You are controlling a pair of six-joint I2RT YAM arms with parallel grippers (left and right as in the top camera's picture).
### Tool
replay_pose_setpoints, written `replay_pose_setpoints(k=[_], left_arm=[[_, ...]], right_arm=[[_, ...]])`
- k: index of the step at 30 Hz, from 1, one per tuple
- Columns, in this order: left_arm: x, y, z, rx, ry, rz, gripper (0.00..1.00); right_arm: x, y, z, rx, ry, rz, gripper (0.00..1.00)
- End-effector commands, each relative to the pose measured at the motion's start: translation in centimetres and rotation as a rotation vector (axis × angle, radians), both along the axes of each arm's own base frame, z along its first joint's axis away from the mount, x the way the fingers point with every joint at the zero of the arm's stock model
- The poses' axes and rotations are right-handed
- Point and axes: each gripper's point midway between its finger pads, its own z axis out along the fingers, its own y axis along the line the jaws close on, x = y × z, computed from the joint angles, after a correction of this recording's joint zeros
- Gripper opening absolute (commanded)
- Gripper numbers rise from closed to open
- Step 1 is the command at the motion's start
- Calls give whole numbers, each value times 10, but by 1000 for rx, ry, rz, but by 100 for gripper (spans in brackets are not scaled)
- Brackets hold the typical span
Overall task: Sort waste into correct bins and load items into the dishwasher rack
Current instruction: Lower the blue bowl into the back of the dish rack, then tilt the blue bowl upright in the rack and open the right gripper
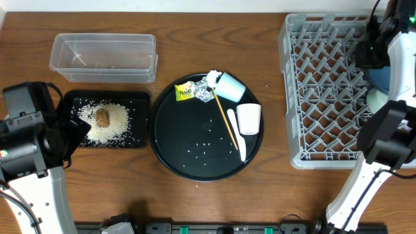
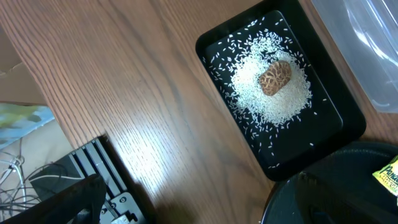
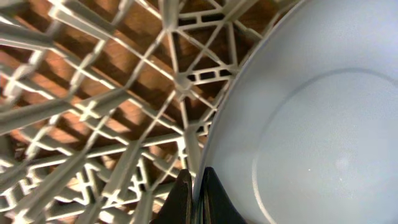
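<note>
My right gripper [image 3: 196,186] is shut on the rim of a blue bowl [image 3: 311,124] inside the grey dishwasher rack [image 1: 318,84], at its right side [image 1: 380,78]. A pale mint bowl [image 1: 376,101] lies just in front of it. White rice [image 1: 110,130] and a brown lump [image 1: 102,117] lie in the shallow black tray [image 1: 140,97]. The clear tub [image 1: 58,52] stands behind it. My left gripper [image 1: 77,130] hovers at the black tray's left end; its fingers are not clear.
A large round black tray [image 1: 195,162] holds a yellow wrapper [image 1: 184,91], silver foil [image 1: 207,91], white tissue [image 1: 213,78], a light blue cup [image 1: 231,87], a white cup [image 1: 248,118], a white knife [image 1: 237,133], a yellow stick [image 1: 225,120] and stray rice grains.
</note>
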Motion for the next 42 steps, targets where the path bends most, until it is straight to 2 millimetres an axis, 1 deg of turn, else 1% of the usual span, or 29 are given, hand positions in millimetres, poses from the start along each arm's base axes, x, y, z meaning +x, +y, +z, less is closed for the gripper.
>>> replay_pose_setpoints(k=[1, 3, 5, 8, 9, 10, 13, 16, 19, 22, 25, 27, 28, 32, 34, 37, 42], left_arm=[[-2, 4, 2, 17, 3, 16, 98], [-2, 4, 2, 17, 2, 16, 98], [-2, 4, 2, 17, 3, 16, 98], [-2, 4, 2, 17, 2, 16, 98], [-2, 4, 2, 17, 2, 17, 98], [-2, 4, 2, 17, 2, 16, 98], [-2, 4, 2, 17, 3, 17, 98], [-2, 4, 2, 17, 3, 17, 98], [-2, 4, 2, 17, 3, 17, 98], [-2, 4, 2, 17, 2, 17, 98], [-2, 4, 2, 17, 2, 16, 98], [-2, 4, 2, 17, 2, 16, 98], [-2, 4, 2, 17, 2, 17, 98], [-2, 4, 2, 17, 2, 16, 98], [-2, 4, 2, 17, 2, 16, 98], [-2, 4, 2, 17, 2, 16, 98], [-2, 4, 2, 17, 2, 16, 98]], right_arm=[[17, 27, 44, 145, -145, 23, 1], [24, 42, 77, 218, -237, 50, 1], [29, 65, 117, 317, -342, 113, 1], [27, 95, 164, 460, -453, 186, 1], [24, 104, 176, 505, -479, 213, 1], [22, 111, 184, 539, -496, 235, 1], [16, 128, 198, 635, -519, 290, 1], [13, 142, 200, 731, -516, 328, 1], [14, 150, 194, 813, -507, 351, 1], [17, 155, 177, 883, -470, 347, 1], [21, 156, 154, 921, -435, 334, 1], [24, 154, 145, 927, -428, 320, 1], [25, 152, 145, 929, -432, 310, 1], [30, 145, 148, 943, -449, 269, 1], [30, 139, 147, 943, -449, 254, 1], [29, 126, 142, 927, -441, 216, 1], [27, 107, 142, 916, -456, 179, 1]])
